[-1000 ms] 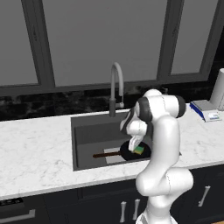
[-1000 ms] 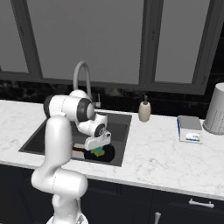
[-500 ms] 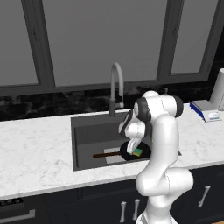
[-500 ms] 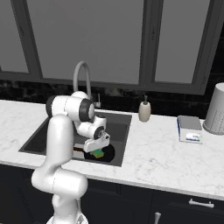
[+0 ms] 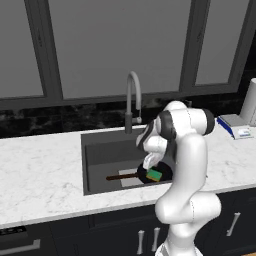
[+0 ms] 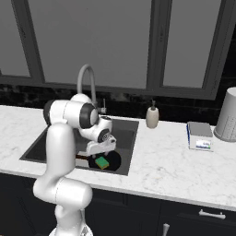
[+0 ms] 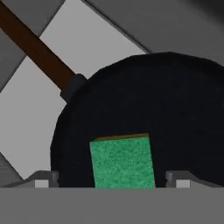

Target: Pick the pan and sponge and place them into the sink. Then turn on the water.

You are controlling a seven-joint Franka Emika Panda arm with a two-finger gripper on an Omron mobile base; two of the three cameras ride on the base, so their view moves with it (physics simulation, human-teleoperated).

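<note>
Green sponge (image 7: 123, 161) on pan (image 7: 175, 113) in sink (image 5: 102, 155), btwn fingertips of spread claw (image 7: 109, 180), no contact.

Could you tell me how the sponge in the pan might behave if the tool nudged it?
The sponge is a small flat block, so it probably slides rather than rolls. It looks light and likely squashy. The pan beneath seems smooth, so little should resist.

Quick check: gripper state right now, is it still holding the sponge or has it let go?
Gripper: open, fingertips apart on either side of the sponge, which lies in the pan; not gripping it.
</note>
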